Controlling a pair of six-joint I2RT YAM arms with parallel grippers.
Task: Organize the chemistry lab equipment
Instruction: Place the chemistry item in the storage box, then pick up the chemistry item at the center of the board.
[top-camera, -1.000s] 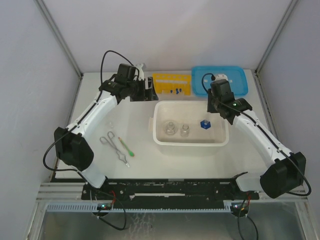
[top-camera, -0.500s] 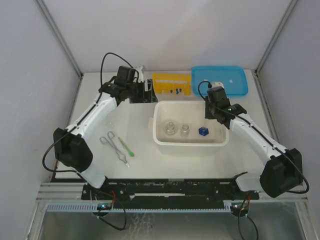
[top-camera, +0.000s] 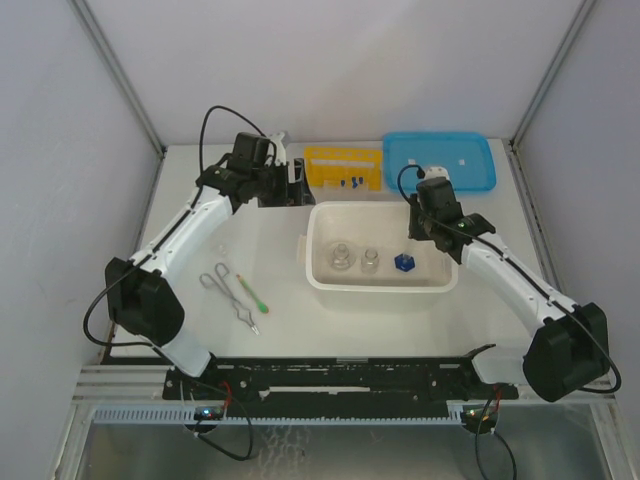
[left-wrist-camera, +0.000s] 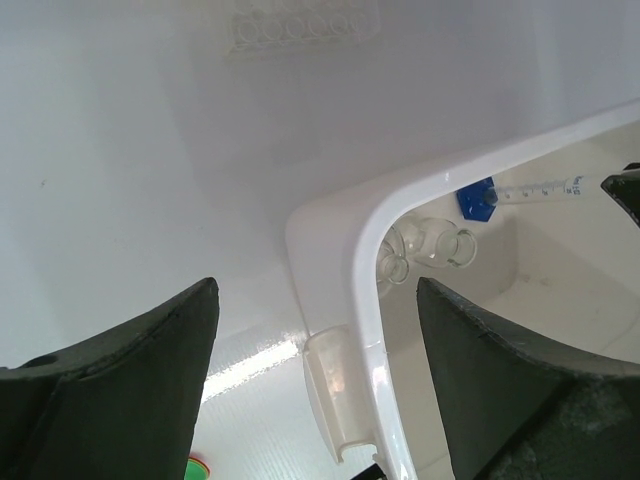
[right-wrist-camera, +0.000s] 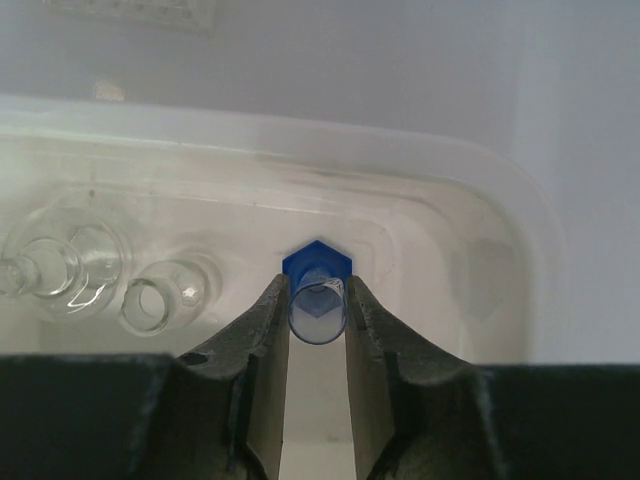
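While the right gripper (right-wrist-camera: 317, 300) hangs above the big white tub (top-camera: 330, 282), it pinches one clear measuring cylinder between its two fingers, with the blue base pointing down toward the tub floor. In the top view this base shows as a blue spot just under the right wrist, inside the right part of the tub. Two small glass vessels (top-camera: 355, 258) stand in the left part of the same tub, side by side and upright as far as I can tell.

The left gripper (left-wrist-camera: 315, 385) is spread wide and holds nothing; it sits near the back middle of the table, just beside the yellow tube rack (top-camera: 345, 168). A few blue-capped tubes (small dark blue dots from above) already stand in this rack. The blue lid (top-camera: 440, 160) lies to the right of the rack, behind the tub.

On the near left of the table, the metal tongs (top-camera: 230, 295) and the green-tipped stick (top-camera: 252, 294) lie flat, close together and well apart from both grippers.

My judgement is that the work is about in the middle: the vessels are gathered and some tubes are in the rack, but the pinched cylinder must find its place, and the tongs and stick are not yet collected.
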